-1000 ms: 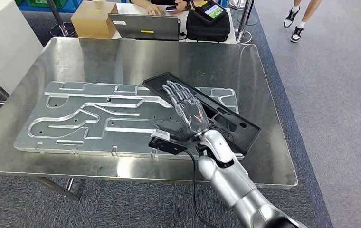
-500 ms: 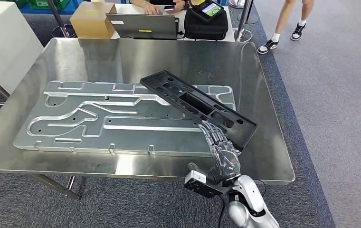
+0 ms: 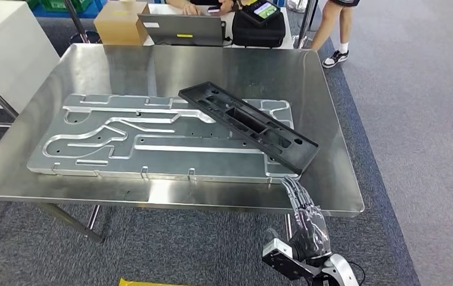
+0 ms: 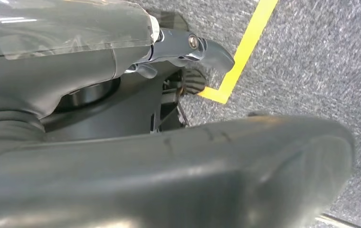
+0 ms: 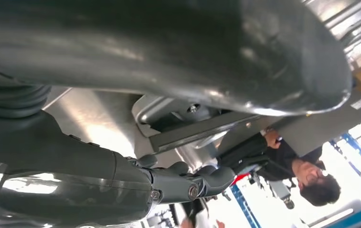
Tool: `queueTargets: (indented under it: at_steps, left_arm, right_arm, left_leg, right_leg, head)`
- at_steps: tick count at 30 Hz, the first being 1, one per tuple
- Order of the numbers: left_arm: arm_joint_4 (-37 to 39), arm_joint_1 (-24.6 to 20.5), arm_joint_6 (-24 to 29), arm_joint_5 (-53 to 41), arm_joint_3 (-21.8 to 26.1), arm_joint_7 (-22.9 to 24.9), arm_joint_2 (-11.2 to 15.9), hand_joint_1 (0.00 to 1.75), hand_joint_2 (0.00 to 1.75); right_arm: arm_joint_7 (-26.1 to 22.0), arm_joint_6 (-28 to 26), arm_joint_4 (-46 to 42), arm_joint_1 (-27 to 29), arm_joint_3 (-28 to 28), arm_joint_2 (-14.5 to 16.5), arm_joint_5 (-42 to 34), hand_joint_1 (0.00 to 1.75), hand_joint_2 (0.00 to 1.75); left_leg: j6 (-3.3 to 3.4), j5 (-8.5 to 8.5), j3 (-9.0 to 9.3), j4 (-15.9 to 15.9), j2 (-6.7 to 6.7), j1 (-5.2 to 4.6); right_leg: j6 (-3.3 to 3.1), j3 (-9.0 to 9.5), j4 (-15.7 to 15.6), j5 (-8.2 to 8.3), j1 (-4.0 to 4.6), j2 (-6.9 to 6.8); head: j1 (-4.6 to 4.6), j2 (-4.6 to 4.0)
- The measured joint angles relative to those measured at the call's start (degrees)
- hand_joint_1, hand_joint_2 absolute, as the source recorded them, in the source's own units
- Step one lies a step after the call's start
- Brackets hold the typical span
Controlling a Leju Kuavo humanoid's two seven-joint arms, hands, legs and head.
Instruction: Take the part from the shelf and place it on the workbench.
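Fingers (image 3: 295,192) of the right hand (image 3: 306,217) reach up straight and a little apart by the near right edge of the workbench (image 3: 224,71), holding nothing, with the palm above the level of the tabletop. Up on the bench lies the part (image 3: 248,123), a long black plastic frame with rectangular pockets, set at a slant: its far end rests on the big machined aluminium plate (image 3: 123,143) and its near end comes down toward the bench's right front corner, just beyond the fingertips and apart from them. From the right wrist camera the thick grey thumb (image 5: 169,52) and darker fingers (image 5: 188,183) show against the shiny top of the bench, with a seated person (image 5: 307,173) past them. Left hand (image 4: 121,76) hangs over grey carpet marked with yellow tape (image 4: 242,52); its fingers (image 4: 202,50) are held out open with nothing in them. At the far edge of the bench sit a cardboard box (image 3: 120,24), a laptop (image 3: 182,30) and a black bag (image 3: 260,27), and somebody's legs in white trainers (image 3: 334,33) stand on the carpet to the far right.
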Motion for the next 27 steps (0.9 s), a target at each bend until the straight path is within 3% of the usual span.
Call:
queueTargets:
  at_steps: [2, 4, 6, 7, 8, 9, 11, 13, 14, 16, 17, 19, 21, 22, 23, 24, 25, 27]
  left_arm:
    - [0.0, 0.0, 0.0, -0.1, 0.0, 0.0, 0.0, 0.0, 0.0]
    - [0.0, -0.1, 0.0, -0.1, 0.0, 0.0, -0.1, 0.0, 0.0]
    - [0.0, 0.0, 0.0, -0.1, 0.0, 0.0, -0.1, 0.0, 0.0]
    - [0.0, 0.0, 0.0, -0.2, 0.0, 0.0, -0.2, 0.0, 0.0]
    - [0.0, 0.0, -0.1, -0.2, 0.0, 0.0, -0.2, 0.0, 0.0]
    - [0.0, 0.0, -0.1, -0.3, 0.0, 0.0, -0.2, 0.0, 0.0]
    - [0.0, 0.0, -0.2, -0.6, 0.0, 0.0, -0.2, 0.0, 0.0]
    - [0.0, -0.1, -0.4, -0.8, 0.0, 0.0, -0.3, 0.0, 0.0]
    - [0.0, -0.1, -0.5, -0.8, 0.0, 0.0, -0.4, 0.0, 0.0]
    - [0.0, -0.2, -0.6, -0.8, 0.0, 0.0, -0.4, 0.0, 0.0]
    - [0.0, -0.2, -0.6, -0.8, 0.0, 0.0, -0.4, 0.0, 0.0]
    - [0.0, -0.2, -0.5, -0.8, 0.0, 0.0, -0.3, 0.0, 0.0]
    - [0.0, -0.2, -0.4, -0.8, 0.0, 0.0, -0.2, 0.0, 0.0]
    - [0.0, -0.2, -0.3, -0.8, 0.0, 0.0, -0.1, 0.0, 0.0]
    - [0.0, -0.2, -0.1, -0.8, 0.0, 0.0, -0.1, 0.0, 0.0]
    - [0.0, -0.2, 0.0, -0.8, 0.0, 0.1, 0.0, 0.0, 0.0]
    - [0.0, -0.2, 0.1, -0.8, 0.0, 0.1, 0.1, 0.0, 0.0]
    - [0.0, -0.2, 0.1, -0.8, 0.0, 0.1, 0.1, 0.0, 0.0]
  right_arm:
    - [-0.1, 0.0, -0.2, 0.4, -0.7, -0.4, -0.3, 0.0, 0.0]
    - [-0.2, 0.0, -0.4, 0.7, -1.2, -0.7, -0.3, 0.0, 0.0]
    - [-0.1, 0.0, -0.4, 1.0, -1.7, -0.8, -0.3, 0.0, 0.0]
    - [-0.2, 0.0, -0.4, 1.1, -1.9, -0.9, -0.3, 0.0, 0.0]
    - [-0.2, 0.0, -0.4, 1.3, -2.2, -1.0, -0.4, 0.0, 0.0]
    - [-0.3, 0.0, -0.5, 1.6, -2.5, -1.2, -0.6, 0.0, 0.0]
    - [-0.5, -0.2, -0.8, 2.2, -3.0, -1.6, -1.2, 0.0, 0.0]
    - [-0.7, -0.4, -1.3, 2.6, -3.6, -1.9, -1.7, 0.0, 0.0]
    - [-0.7, -0.5, -1.4, 2.7, -3.8, -2.0, -1.8, 0.0, 0.0]
    - [-0.8, -0.7, -1.4, 3.1, -4.0, -2.0, -2.0, 0.0, 0.0]
    - [-0.8, -0.7, -1.4, 3.2, -4.0, -2.0, -2.1, 0.0, 0.0]
    - [-0.8, -0.7, -1.3, 3.4, -4.0, -1.9, -2.1, 0.0, 0.0]
    - [-0.8, -0.7, -1.1, 3.5, -4.0, -1.9, -2.1, 0.0, 0.0]
    - [-0.8, -0.8, -1.0, 3.5, -4.0, -1.9, -2.1, 0.0, 0.0]
    - [-0.8, -0.8, -0.8, 3.5, -4.0, -1.9, -2.1, 0.0, 0.0]
    - [-0.9, -0.8, -0.6, 3.5, -4.0, -1.9, -2.3, 0.0, 0.0]
    - [-1.0, -0.8, -0.4, 3.5, -4.0, -1.9, -2.6, 0.0, 0.0]
    - [-1.6, -0.9, 0.0, 3.5, -4.0, -1.9, -3.8, 0.0, 0.0]
  left_leg:
    - [0.91, 1.04, -0.76, -0.4, 0.18, 0.09]
    - [1.79, 2.32, -1.99, -0.6, 0.44, 0.17]
    - [2.21, 3.45, -3.55, -0.5, 0.57, -0.05]
    - [2.24, 4.02, -4.38, -0.4, 0.6, -0.17]
    - [2.23, 4.53, -5.22, -0.3, 0.61, -0.27]
    - [2.18, 4.97, -6.01, 0.0, 0.61, -0.34]
    - [1.97, 5.63, -7.34, 0.6, 0.56, -0.45]
    - [1.54, 6.18, -8.08, 1.2, 0.56, -0.55]
    - [1.25, 6.5, -8.27, 1.3, 0.6, -0.54]
    - [0.59, 7.13, -8.53, 1.3, 0.63, -0.53]
    - [0.25, 6.58, -8.89, 1.7, 0.56, -0.54]
    - [-0.45, 2.62, -10.29, 5.3, 0.42, -0.38]
    - [-1.18, -2.58, -12.01, 12.2, 0.39, 0.05]
    - [-1.49, -3.7, -12.39, 15.2, 0.4, 0.24]
    - [-1.76, -3.5, -12.06, 16.8, 0.41, 0.43]
    - [-1.98, -2.2, -10.76, 16.4, 0.42, 0.62]
    - [-2.17, -0.49, -8.51, 13.9, 0.42, 0.81]
    - [-2.28, 0.72, -2.86, 5.7, 0.35, 0.97]
  right_leg:
    - [0.7, -0.48, 0.5, -0.79, -0.18, 0.17]
    - [1.14, -2.03, 4.6, -5.48, -0.38, 0.31]
    - [1.49, -3.99, 11.9, -10.87, -0.41, 0.3]
    - [1.6, -4.36, 14.9, -11.95, -0.4, 0.3]
    - [1.63, -3.9, 16.2, -11.63, -0.38, 0.3]
    - [1.54, -2.42, 15.5, -10.21, -0.35, 0.3]
    - [0.89, 3.4, 8.4, -7.56, -0.06, 0.3]
    - [0.11, 8.53, 0.7, -7.77, 0.39, 0.28]
    - [-0.21, 9.59, -1.2, -8.31, 0.59, 0.27]
    - [-0.75, 9.45, -2.1, -7.84, 0.5, 0.17]
    - [-1.16, 9.06, -2.3, -7.28, 0.29, 0.07]
    - [-1.85, 7.9, -2.7, -6.0, -0.18, -0.18]
    - [-2.02, 6.49, -2.5, -4.92, -0.19, -0.31]
    - [-1.91, 5.76, -2.4, -4.4, -0.2, -0.37]
    - [-1.75, 5.0, -2.2, -3.91, -0.25, -0.43]
    - [-1.54, 4.22, -2.0, -3.46, -0.35, -0.47]
    - [-1.27, 3.46, -1.6, -3.09, -0.48, -0.49]
    - [-0.59, 2.14, -0.8, -2.51, -0.62, -0.48]
  head:
    - [-0.01, 0.0]
    - [-0.01, 0.01]
    - [-0.01, 0.0]
    - [0.0, -0.01]
    - [0.0, -0.01]
    - [0.0, -0.01]
    - [0.0, 0.0]
    - [-0.02, 0.0]
    - [-0.02, 0.0]
    - [-0.02, -0.01]
    - [-0.02, -0.01]
    - [-0.04, -0.01]
    - [-0.05, -0.01]
    - [-0.05, -0.01]
    - [-0.05, -0.01]
    - [-0.04, -0.01]
    - [-0.05, -0.01]
    - [-0.05, -0.01]
